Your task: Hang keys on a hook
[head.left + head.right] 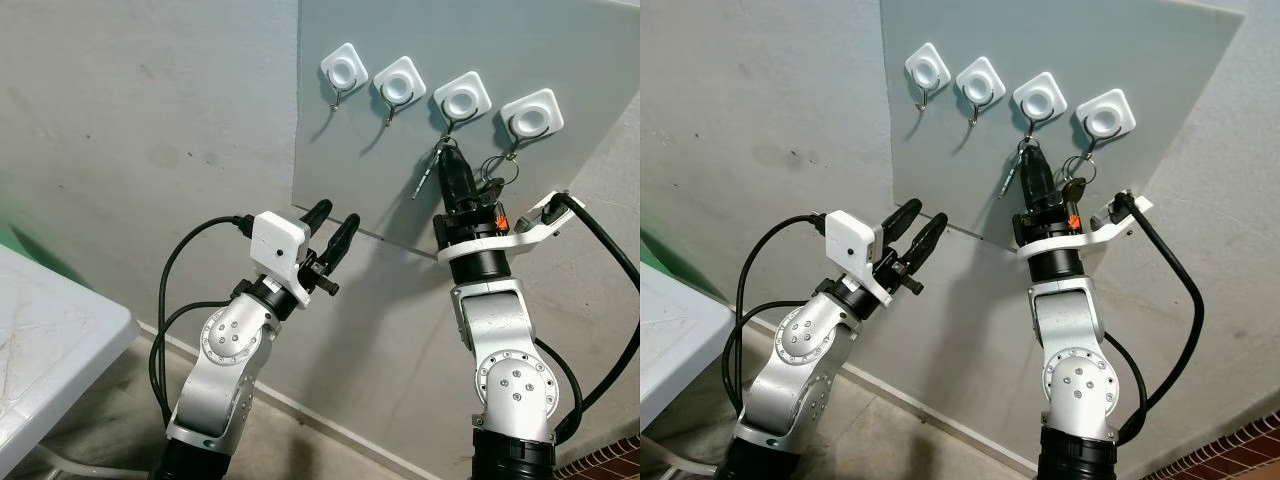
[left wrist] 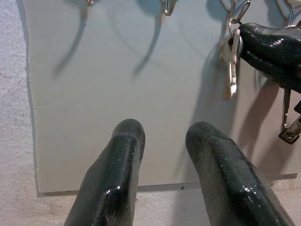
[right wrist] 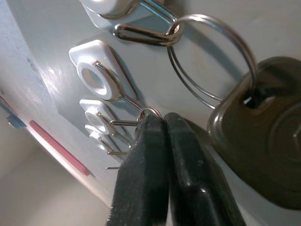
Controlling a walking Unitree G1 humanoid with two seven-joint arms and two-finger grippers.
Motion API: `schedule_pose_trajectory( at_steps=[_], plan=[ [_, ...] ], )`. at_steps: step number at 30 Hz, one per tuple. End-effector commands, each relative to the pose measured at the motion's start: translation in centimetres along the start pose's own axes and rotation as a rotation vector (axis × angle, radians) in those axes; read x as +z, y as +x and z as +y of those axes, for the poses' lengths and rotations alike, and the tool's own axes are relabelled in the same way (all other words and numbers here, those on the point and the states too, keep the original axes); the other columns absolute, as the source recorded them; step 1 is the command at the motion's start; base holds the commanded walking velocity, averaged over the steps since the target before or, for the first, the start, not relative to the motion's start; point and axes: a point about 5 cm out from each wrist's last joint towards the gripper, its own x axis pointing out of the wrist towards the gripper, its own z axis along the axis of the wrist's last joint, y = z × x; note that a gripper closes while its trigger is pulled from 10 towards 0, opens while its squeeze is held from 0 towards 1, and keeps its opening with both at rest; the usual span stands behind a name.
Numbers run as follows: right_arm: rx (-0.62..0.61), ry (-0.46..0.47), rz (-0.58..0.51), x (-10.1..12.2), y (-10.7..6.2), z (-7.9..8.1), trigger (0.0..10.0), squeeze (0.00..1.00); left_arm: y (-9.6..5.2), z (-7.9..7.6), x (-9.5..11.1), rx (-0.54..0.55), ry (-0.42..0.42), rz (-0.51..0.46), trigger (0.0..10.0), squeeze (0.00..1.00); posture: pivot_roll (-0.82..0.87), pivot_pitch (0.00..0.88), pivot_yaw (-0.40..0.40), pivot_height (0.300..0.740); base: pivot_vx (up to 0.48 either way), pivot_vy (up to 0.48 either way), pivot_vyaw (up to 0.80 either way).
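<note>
A: Left eye view: we record a grey board on the wall carrying four white hooks along its top edge. Our right gripper reaches up to the third hook, fingers pressed together, pinching the ring of the keys.

B: Any obstruction?

A: A second key bunch hangs from the fourth hook, just beside our gripper. A white table stands lower left.

B: The wrist views?

A: Left wrist: our left gripper, fingers spread, in front of the board's lower edge. Right wrist: a dark key fob beside our closed fingers.
</note>
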Motion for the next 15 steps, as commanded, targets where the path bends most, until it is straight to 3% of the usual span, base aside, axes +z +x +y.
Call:
schedule_pose_trajectory(
  at_steps=[1, 9, 15],
  plan=[
    [-0.002, 0.003, 0.009, -0.4, -0.5, 0.0, 10.0, 1.00, 0.1, -0.3, 0.5, -0.009, 0.001, -0.019, 10.0, 0.00, 0.08, 0.000, -0.070, 0.740, 0.000, 0.000, 0.00],
    [-0.003, -0.136, 0.133, -2.0, -1.9, -1.5, 10.0, 1.00, -0.1, 0.0, 0.1, 0.010, -0.001, -0.006, 10.0, 0.00, 0.08, 0.000, -0.067, 0.740, 0.000, 0.000, 0.00],
    [-0.068, -0.388, 0.302, -3.4, -4.3, -5.5, 10.0, 1.00, -1.0, 1.2, -2.2, 0.072, 0.006, 0.066, 10.0, 0.00, 0.08, 0.000, -0.059, 0.740, 0.000, 0.000, 0.00]
  ],
)
